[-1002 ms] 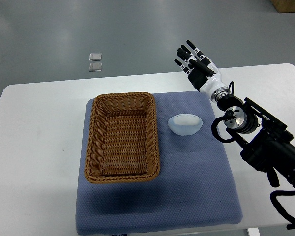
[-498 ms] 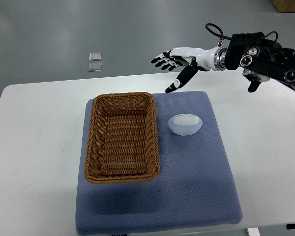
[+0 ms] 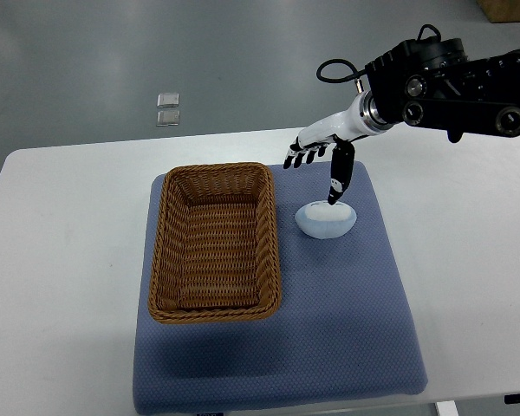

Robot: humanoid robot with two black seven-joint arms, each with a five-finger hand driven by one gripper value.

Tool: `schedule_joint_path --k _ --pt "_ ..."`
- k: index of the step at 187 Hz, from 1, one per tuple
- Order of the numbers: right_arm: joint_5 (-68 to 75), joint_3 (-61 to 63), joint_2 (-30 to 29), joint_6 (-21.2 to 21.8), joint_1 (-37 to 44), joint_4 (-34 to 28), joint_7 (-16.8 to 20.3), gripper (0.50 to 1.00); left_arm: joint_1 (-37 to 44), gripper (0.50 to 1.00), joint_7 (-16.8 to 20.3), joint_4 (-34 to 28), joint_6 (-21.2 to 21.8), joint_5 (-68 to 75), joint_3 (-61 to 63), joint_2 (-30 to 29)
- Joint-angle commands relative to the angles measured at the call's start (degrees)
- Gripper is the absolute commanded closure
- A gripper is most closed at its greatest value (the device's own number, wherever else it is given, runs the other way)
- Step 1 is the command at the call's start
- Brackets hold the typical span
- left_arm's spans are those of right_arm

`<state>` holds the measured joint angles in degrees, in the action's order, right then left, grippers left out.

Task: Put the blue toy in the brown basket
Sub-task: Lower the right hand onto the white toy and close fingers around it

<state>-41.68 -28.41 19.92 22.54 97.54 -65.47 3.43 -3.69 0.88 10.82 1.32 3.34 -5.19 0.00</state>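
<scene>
My right hand (image 3: 316, 156) is open, fingers spread, thumb pointing down at the top of the blue toy (image 3: 326, 219); holding nothing. Toy sits on the blue mat (image 3: 347, 329), just right of the brown basket (image 3: 214, 240).

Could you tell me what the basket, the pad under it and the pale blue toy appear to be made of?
The brown basket looks like woven wicker or rattan: ribbed rows of strands, with a braided rim. The blue pad seems to be a soft textile or foam mat, matte with a fine dotted texture. The blue toy looks smooth and rounded, possibly soft plastic or plush; the view leaves that open.
</scene>
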Motion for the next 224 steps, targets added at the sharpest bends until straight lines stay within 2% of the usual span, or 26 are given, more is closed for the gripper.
schedule_joint_path --k 1,80,199,214,224 --pt "-0.95 -0.77 -0.49 -1.79 -0.86 -0.10 0.00 0.591 0.00 0.500 0.00 -0.01 0.00 0.00 0.00 0.00" --pt "-3.85 -0.15 -0.32 -6.10 -7.72 1.13 0.00 0.593 0.00 0.500 0.00 -0.01 0.00 0.00 0.00 0.00" --pt "-5.69 0.11 -2.34 -7.77 -13.78 4.03 -0.09 0.595 0.00 0.500 0.00 -0.09 0.00 0.00 -0.08 0.00" --pt "-6.13 0.11 -2.69 -8.39 -14.49 4.29 -0.09 0.605 0.00 0.500 0.00 -0.09 0.00 0.00 -0.08 0.00" --pt "-6.84 0.11 -2.87 -9.00 -14.84 4.82 -0.09 0.636 0.00 0.500 0.00 -0.09 0.00 0.00 -0.08 0.00"
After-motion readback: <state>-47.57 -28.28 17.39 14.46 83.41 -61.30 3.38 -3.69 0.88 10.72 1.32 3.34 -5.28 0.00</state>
